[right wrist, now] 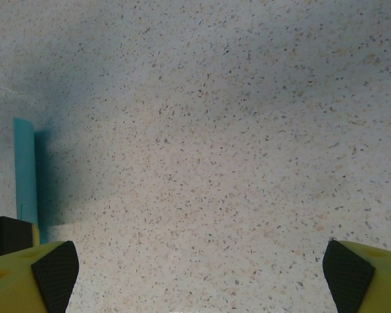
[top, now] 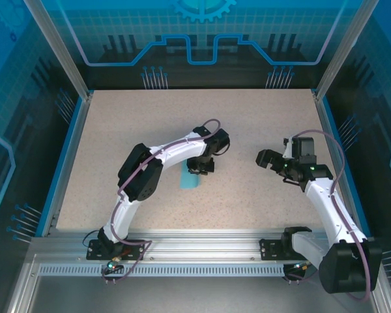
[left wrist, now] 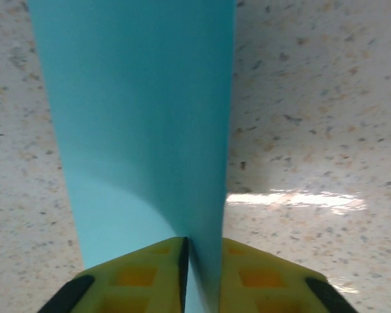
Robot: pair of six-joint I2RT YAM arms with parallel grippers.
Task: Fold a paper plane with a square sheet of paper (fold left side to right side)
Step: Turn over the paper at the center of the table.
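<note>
The light-blue paper point(top: 189, 178) lies near the table's middle as a narrow strip, partly under my left gripper point(top: 199, 167). In the left wrist view the paper point(left wrist: 137, 143) curves up from the table and runs between the yellow fingers point(left wrist: 137, 277); the left gripper point(left wrist: 202, 280) is slightly open around its near edge. My right gripper point(top: 266, 158) hovers to the right of the paper, apart from it, its fingertips point(right wrist: 52, 270) wide open with bare table between them. The right wrist view catches a thin edge of the paper point(right wrist: 25, 173) at far left.
The speckled beige table point(top: 247, 124) is bordered by blue rails and a metal frame point(top: 202, 244) at the near edge. Blue panel walls enclose the back and sides.
</note>
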